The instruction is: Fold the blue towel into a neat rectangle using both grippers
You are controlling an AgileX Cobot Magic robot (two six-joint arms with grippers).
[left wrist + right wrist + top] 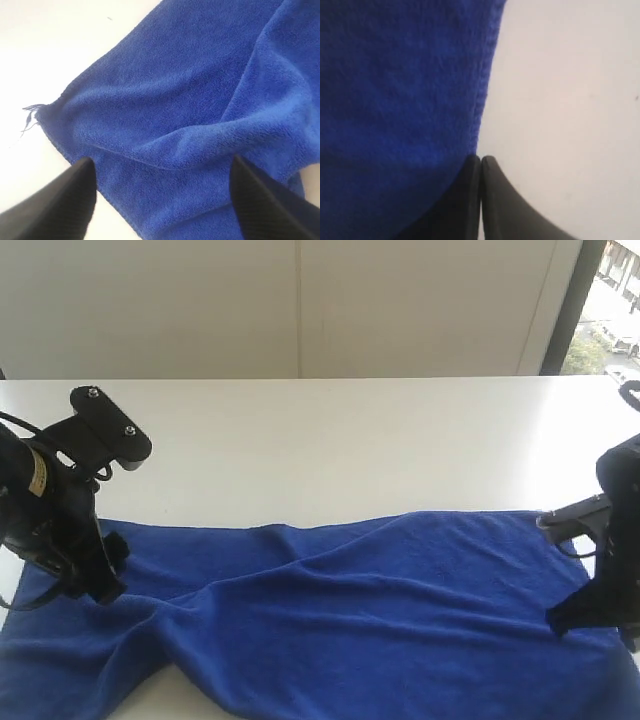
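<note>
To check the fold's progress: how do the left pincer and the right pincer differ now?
The left pincer stands wide open over the blue towel; the right pincer is shut. The left one faces the cloth's surface; the right one sits at its edge. Both are black, at the towel.

White table (pixel 330 440), flat and bare over its far half. A blue towel (pixel 380 610) lies directly on the near half, spread from left to right. Its far edge runs roughly straight, and soft ridges cross the cloth diagonally. A patch of bare table shows at the near left. Loose threads (pixel 30 112) trail from one corner onto the surface.
</note>
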